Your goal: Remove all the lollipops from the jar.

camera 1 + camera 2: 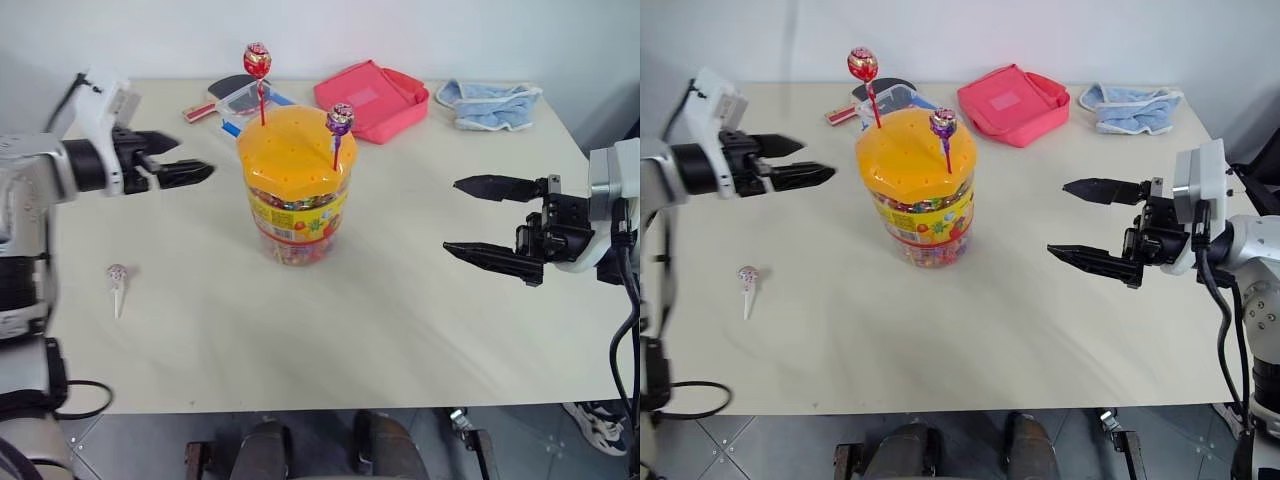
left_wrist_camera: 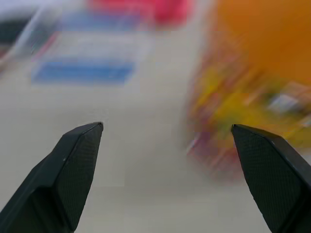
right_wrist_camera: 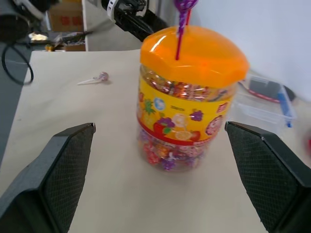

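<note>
On the left wrist view you get heavy blur: the jar (image 1: 294, 190) reads as an orange and yellow smear, and the items behind it are just red and blue patches. At the bench's (image 1: 400, 330) far edge, a black and red object is half hidden behind the jar lid and a clear box with blue trim (image 1: 245, 100); it's a table tennis paddle. Right wrist view cuts off the purple lollipop's head at the frame edge.

Jar stands upright mid-bench: clear wall, colourful candies inside, yellow-red fruit label, domed orange lid with small holes. Red lollipop (image 1: 257, 60) and purple lollipop (image 1: 340, 119) both stand upright with sticks in the lid, red one at the far side, purple nearer your right. Silvery-pink lollipop (image 1: 117, 273) lies flat on the bench, white stick, well apart from the jar on your left.

Left pincer (image 1: 185, 158) is spread wide, empty, level, pointing at the jar from the left, not touching. Right pincer (image 1: 478, 218) is also wide open, empty, facing the jar from the right, well apart.

Pink pouch (image 1: 372, 98) and blue cloth (image 1: 490, 103) sit at the far edge.
</note>
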